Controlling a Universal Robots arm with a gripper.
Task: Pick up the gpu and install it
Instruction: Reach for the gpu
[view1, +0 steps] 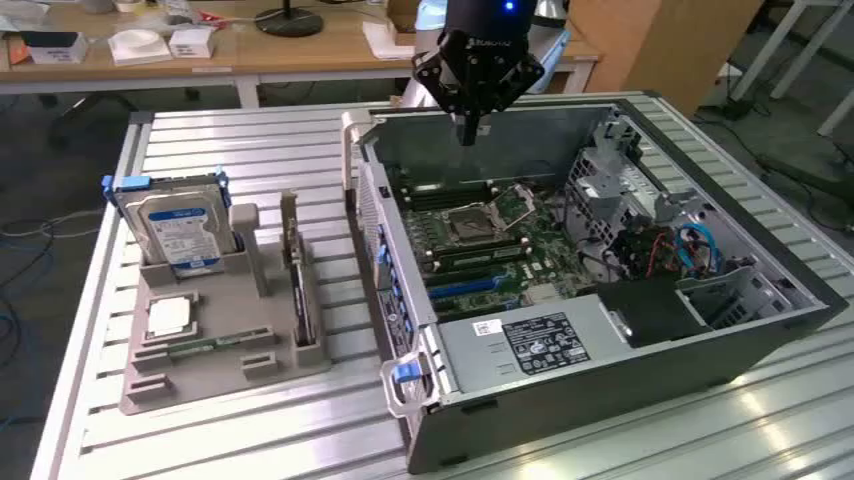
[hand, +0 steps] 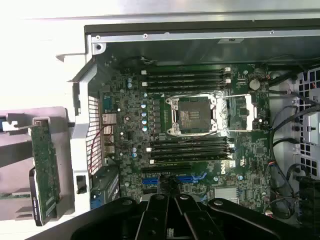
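Black and closed tight on nothing, the robot arm's gripper hung over the green motherboard of an open dark-grey tower computer case, its tips seen against the short blue expansion slots. From the exterior view the gripper stood in front of the case's far wall, with free air all round it.

The gpu, a thin green circuit-board card with a black cooler block, stood on edge in a slot of a grey moulded holder outside the case, on the exterior view's left. It was just beside the case's side wall and apart from it. A boxy silver hard drive with a blue label stood upright in the same holder, further to the exterior view's left. Both rested on a slatted aluminium table.

Inside the case, the board lay open from above around the square silver processor socket. A silver power supply box with a white label closed off the near end. Red, blue and black cables crowded the bay on the exterior view's right.
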